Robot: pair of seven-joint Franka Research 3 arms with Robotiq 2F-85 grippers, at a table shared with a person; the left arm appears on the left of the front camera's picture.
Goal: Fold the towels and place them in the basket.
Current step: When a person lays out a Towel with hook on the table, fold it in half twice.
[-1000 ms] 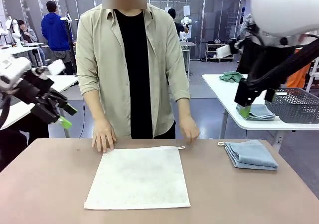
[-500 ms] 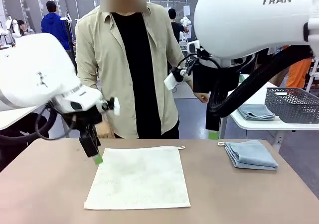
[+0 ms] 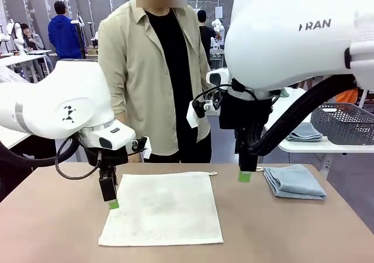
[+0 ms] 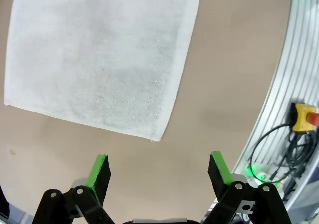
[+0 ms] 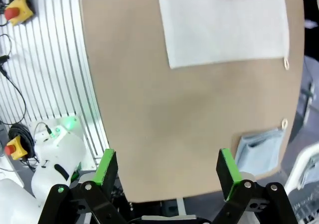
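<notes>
A cream-white towel (image 3: 160, 210) lies spread flat in the middle of the brown table (image 3: 52, 216). It also appears in the left wrist view as towel (image 4: 99, 59) and in the right wrist view as towel (image 5: 224, 25). A folded blue-grey towel (image 3: 294, 182) with a corner loop rests at the table's right, towel (image 5: 259, 147). My left gripper (image 3: 112, 201) hangs open, pointing down, well above the bare table to the left of the white towel; gripper (image 4: 159, 169) holds nothing. My right gripper (image 3: 244, 175) hangs open between the two towels, gripper (image 5: 167, 171) empty. The dark grey mesh basket (image 3: 345, 123) stands on a white side table at right.
A person in a beige shirt (image 3: 140, 70) stands at the far side of the table, close behind both arms. Another folded towel (image 3: 301, 132) lies beside the basket on the side table (image 3: 263, 108). Bare tabletop stretches to the left and along the front.
Both arms have swung in from the sides and come down over the table. The person has taken both hands off the white towel and straightened up.
</notes>
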